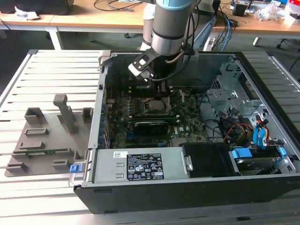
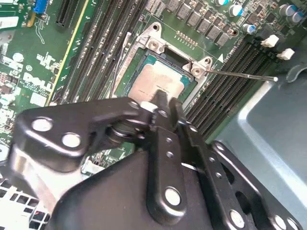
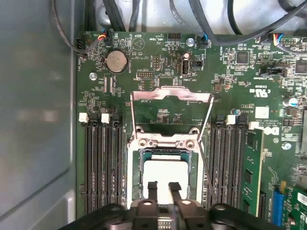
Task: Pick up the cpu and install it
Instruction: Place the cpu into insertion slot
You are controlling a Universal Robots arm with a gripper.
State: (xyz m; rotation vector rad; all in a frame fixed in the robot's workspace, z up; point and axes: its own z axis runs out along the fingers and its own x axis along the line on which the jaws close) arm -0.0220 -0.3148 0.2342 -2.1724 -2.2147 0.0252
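The gripper [image 3: 163, 188], fingers narrowly parted and holding nothing, sits right over the chip [image 3: 163, 170] lying in its socket [image 3: 165, 142]; seating looks done, so any retreat calls for not nudging it.

Arm [image 1: 168, 28] stands near vertical in the exterior view, with the last grey link and its blue cap pointing straight down and the dark wrist section [image 1: 161, 72] below it. I have the gripper [image 3: 163, 188] facing downward. In the first wrist view its two black fingertips [image 3: 152, 188] sit parallel, side by side, with a narrow gap between them, so the jaws are only slightly apart. In the second wrist view the black finger linkages [image 2: 168, 143] fold in toward the tips, which look almost closed from that angle.
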